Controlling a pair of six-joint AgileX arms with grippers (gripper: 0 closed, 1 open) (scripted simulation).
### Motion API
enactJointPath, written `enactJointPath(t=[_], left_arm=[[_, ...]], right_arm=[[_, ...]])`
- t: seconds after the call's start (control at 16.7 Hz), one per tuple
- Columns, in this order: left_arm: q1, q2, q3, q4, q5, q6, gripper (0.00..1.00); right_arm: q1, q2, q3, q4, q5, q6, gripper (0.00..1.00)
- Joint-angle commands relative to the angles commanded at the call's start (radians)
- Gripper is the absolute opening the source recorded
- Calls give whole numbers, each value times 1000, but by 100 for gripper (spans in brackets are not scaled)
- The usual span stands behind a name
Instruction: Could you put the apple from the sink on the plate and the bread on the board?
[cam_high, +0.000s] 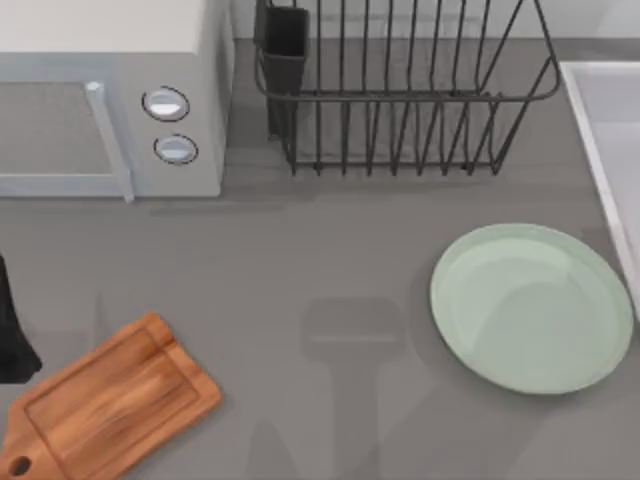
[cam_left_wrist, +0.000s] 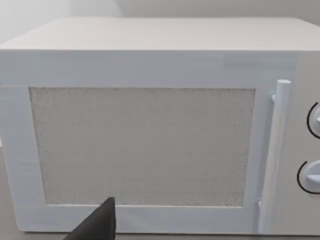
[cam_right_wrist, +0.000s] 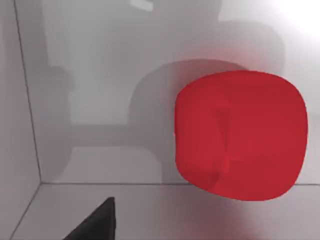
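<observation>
The apple (cam_right_wrist: 240, 135) is sitting inside the sink (cam_right_wrist: 100, 100), close under the right arm's tool, whose dark fingertip (cam_right_wrist: 97, 222) is showing at the edge of the right wrist view; whether that tool is open or closed I cannot tell. On the grey surface (cam_high: 300, 300), the pale green plate (cam_high: 530, 305) is lying bare just beside the sink's rim (cam_high: 600, 130) at the right, and the wooden board (cam_high: 105, 405) is lying bare at the near left. The left arm (cam_high: 12, 330) is waiting at the left edge, its wrist camera facing the microwave (cam_left_wrist: 145, 145) door with one fingertip (cam_left_wrist: 97, 222) showing, and its tool's state I cannot tell either.
</observation>
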Motion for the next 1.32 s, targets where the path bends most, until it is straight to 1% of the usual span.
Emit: enactJointPath(t=[0.24, 0.36, 0.48, 0.72, 1.32], left_arm=[[0, 0, 0, 0, 0, 0, 100], [0, 0, 0, 0, 0, 0, 100], [0, 0, 0, 0, 0, 0, 100], [0, 0, 0, 0, 0, 0, 100], [0, 0, 0, 0, 0, 0, 100]], right_arm=[[-1, 137, -73, 236, 1, 2, 100], [-2, 194, -106, 321, 1, 4, 100], [-2, 228, -126, 364, 2, 4, 100], [-2, 232, -129, 370, 2, 4, 100], [-2, 232, -129, 370, 2, 4, 25]])
